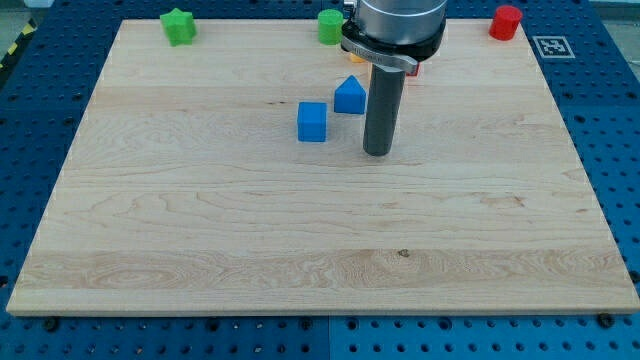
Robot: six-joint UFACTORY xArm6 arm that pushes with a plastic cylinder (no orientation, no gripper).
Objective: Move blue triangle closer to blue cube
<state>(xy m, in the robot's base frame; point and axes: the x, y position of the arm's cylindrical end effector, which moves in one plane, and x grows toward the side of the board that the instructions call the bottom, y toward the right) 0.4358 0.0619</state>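
Note:
The blue triangle point(349, 95) sits on the wooden board point(200, 230) near the view's top centre. The blue cube point(312, 122) lies just below and to the left of it, a small gap apart. My tip point(377, 152) is the lower end of the dark rod, resting on the board to the right of both blocks, slightly below the cube's level. It touches neither block.
A green star-shaped block point(179, 26) sits at the top left. A green block point(330, 26) is at the top centre, partly behind the arm. A red cylinder point(506, 22) is at the top right. A small orange and red bit shows behind the rod.

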